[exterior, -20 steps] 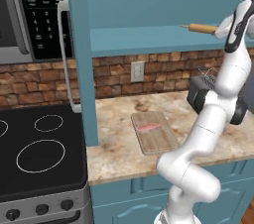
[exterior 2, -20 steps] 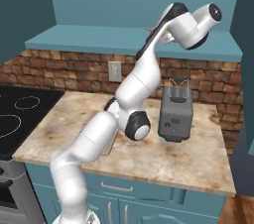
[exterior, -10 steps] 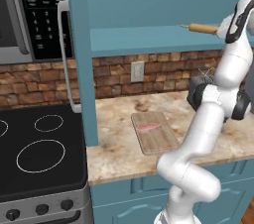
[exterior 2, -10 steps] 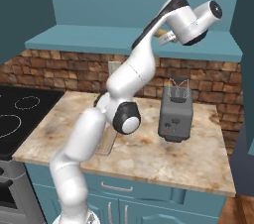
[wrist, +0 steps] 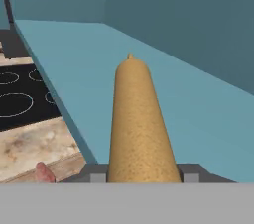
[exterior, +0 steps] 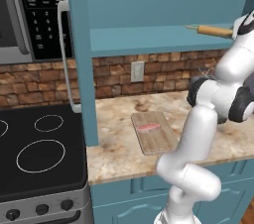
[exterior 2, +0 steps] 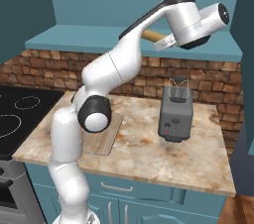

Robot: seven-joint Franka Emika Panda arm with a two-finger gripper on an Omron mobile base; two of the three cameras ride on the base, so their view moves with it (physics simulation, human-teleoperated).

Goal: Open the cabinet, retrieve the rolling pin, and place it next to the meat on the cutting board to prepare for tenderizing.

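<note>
Black stovetop (exterior: 39, 153) with 3 white burner rings at left, knobs (exterior: 37, 210) along its front edge. Microwave (exterior: 30, 15) mounted above, pale handle at its right side. Grey toaster (exterior 2: 175, 114) upright on the speckled stone counter (exterior 2: 149, 153). Brick backsplash (exterior: 163, 72) behind, white outlet (exterior: 137, 71) set in it.

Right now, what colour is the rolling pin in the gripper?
Tan wood, slightly speckled. The rolling pin shows best in the hand view, held in the gripper above the teal shelf.
</note>
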